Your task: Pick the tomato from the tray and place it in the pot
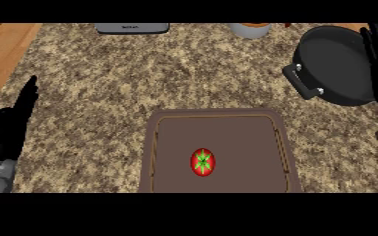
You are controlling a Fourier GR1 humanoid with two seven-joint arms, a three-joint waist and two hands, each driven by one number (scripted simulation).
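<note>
The tomato (203, 162), red with a green star-shaped top, lies on the brown tray (255, 135), slightly left of the tray's middle and toward its near edge. At the right, beyond the tray, stands the black pot (339, 62) with one handle pointing at the tray. My left hand (16, 122) rests at the left edge, fingers straight and pointing up, well away from the tray. Only a narrow black sliver of my right hand (373, 55) shows, upright against the right edge by the pot's far side. Neither hand holds anything.
At the counter's back edge there is a grey appliance (131, 28) on the left and a pale cup (249, 29) further right. Speckled counter top lies between the tray and the pot. A wooden strip runs down the far left.
</note>
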